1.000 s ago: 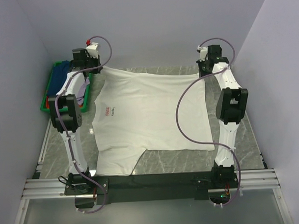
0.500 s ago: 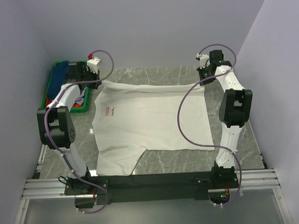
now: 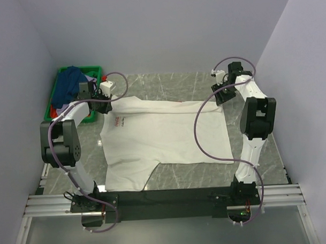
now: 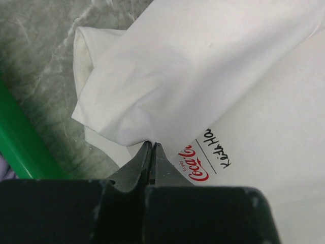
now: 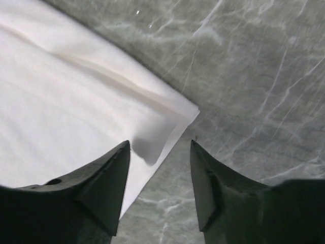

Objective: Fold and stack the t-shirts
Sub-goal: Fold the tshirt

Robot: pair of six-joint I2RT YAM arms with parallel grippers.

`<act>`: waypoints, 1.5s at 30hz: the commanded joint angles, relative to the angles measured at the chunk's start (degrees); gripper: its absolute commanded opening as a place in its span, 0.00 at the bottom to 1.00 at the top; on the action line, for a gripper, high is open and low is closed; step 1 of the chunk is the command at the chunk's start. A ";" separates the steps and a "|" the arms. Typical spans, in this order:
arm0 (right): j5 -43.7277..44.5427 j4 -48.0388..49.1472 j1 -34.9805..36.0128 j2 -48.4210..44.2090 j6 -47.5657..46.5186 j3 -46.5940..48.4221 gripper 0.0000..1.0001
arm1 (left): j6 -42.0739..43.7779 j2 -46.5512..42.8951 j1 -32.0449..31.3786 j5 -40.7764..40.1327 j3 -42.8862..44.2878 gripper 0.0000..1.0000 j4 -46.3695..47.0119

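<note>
The large white t-shirt (image 3: 169, 132) lies spread on the marble table, its far edge folded over toward me. The red chest mark (image 3: 118, 121) shows beside the fold. My left gripper (image 3: 102, 98) is at the fold's left end. In the left wrist view it (image 4: 151, 144) is shut on a pinch of the white t-shirt (image 4: 203, 66), just above the red lettering (image 4: 195, 165). My right gripper (image 3: 222, 94) hangs over the fold's right end. In the right wrist view it (image 5: 160, 145) is open, and the shirt's corner (image 5: 167, 119) lies loose on the table below it.
A green crate (image 3: 94, 71) stands at the far left with a dark blue t-shirt (image 3: 70, 82) heaped in it; its rim (image 4: 20, 142) runs close by the left gripper. Bare marble (image 3: 167, 81) lies beyond the fold. Walls close in on the left, back and right.
Both grippers came toward me carrying the shirt's far edge, laying it over the body. The right gripper opened and let go of its corner; the left stays shut on the cloth.
</note>
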 commanded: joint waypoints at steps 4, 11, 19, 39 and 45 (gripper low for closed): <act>-2.73 -7.65 -0.65 0.50 -1.72 8.53 0.61 | 1.75 1.78 -0.48 -0.50 3.06 0.00 -0.91; -2.64 -15.48 0.93 8.07 -1.98 18.38 0.51 | 2.10 2.75 -1.10 -0.85 4.29 0.00 -1.70; 0.87 -14.78 1.81 11.49 -0.75 18.91 0.50 | 2.28 4.24 -1.28 -1.11 5.78 0.00 -2.40; 3.51 -5.38 1.55 5.79 -2.95 21.01 0.00 | -5.19 10.47 -1.28 -2.52 19.40 0.00 -2.22; 3.52 -1.08 1.46 3.42 -4.26 21.20 0.00 | -4.32 9.08 -1.19 -3.23 20.03 0.00 -1.52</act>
